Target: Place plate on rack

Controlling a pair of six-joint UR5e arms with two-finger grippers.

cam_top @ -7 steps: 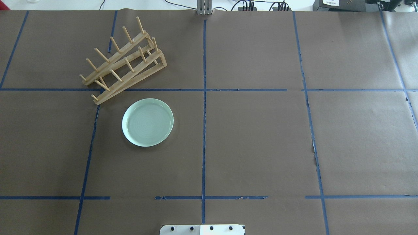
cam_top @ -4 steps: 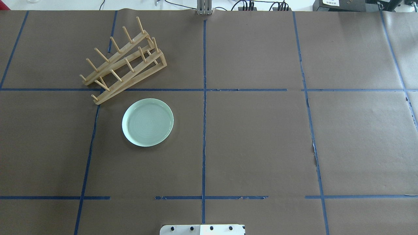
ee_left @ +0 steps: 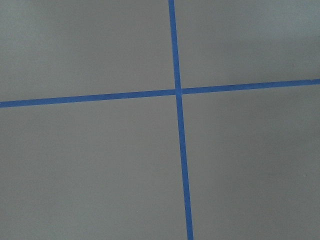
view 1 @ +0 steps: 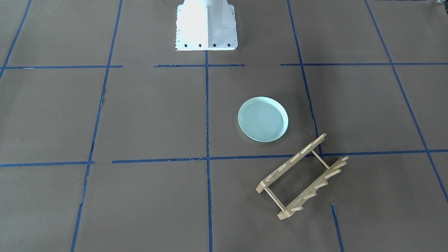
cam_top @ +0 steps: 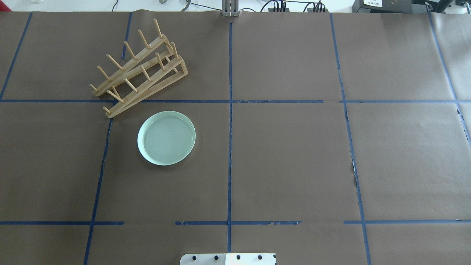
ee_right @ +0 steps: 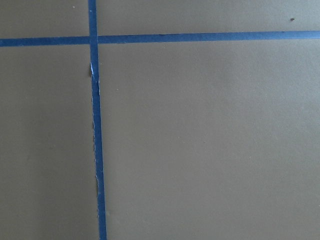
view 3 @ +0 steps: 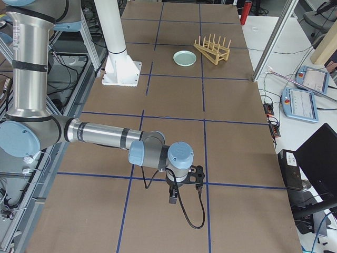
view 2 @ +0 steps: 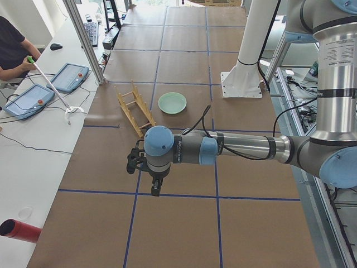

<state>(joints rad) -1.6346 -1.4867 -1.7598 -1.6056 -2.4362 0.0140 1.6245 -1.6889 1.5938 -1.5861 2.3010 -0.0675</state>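
Observation:
The pale mint-green plate [cam_top: 166,138] lies flat on the brown paper, just in front of the rack; it also shows in the front view [view 1: 263,119]. The light-wood rack [cam_top: 138,70] stands at the far left, set at an angle, with nothing between its pegs [view 1: 302,176]. Both grippers are far from them, out at the table's ends. The left gripper [view 2: 154,187] shows only in the exterior left view and the right gripper [view 3: 172,197] only in the exterior right view. I cannot tell whether either is open or shut. Both wrist views show only paper and tape.
Blue tape lines [cam_top: 230,121] divide the brown paper into squares. The white robot base [view 1: 206,26] stands at the near middle edge. An operator [view 2: 11,47] with teach pendants [view 2: 71,75] sits beyond the far edge. A red cylinder [view 2: 19,230] lies beyond the table's far edge.

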